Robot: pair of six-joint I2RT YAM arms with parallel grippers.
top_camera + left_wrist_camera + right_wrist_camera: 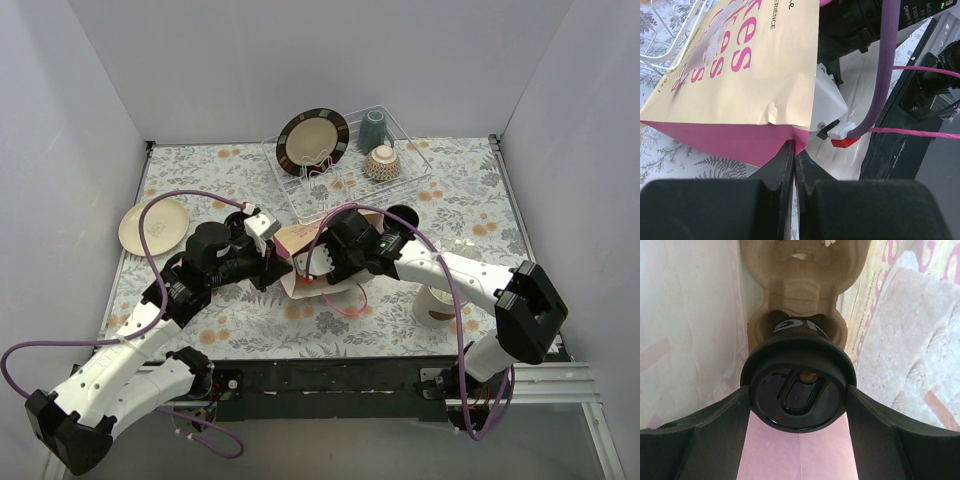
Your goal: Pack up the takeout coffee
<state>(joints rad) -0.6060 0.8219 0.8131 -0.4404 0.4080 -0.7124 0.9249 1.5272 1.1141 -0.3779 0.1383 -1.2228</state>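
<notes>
Right wrist view showed the right gripper (798, 390) clamped on a black lidded cup (799, 407), with one finger pressed against each side of the lid's rim. The cup lay inside a paper bag (690, 315), its far end sitting in a pocket of a brown pulp carrier (800, 295). The bag's pale walls stood on both sides and a pink panel lay beneath. From the left wrist, the left gripper (793, 150) had its fingers pressed together on the bag's pink edge, pinching it just below the cream face with pink lettering. Top external view had the bag standing upright on the floral table (250, 320), between the two wrists. The right gripper reached inside it, and a dish rack (330, 195) stood just behind.
</notes>
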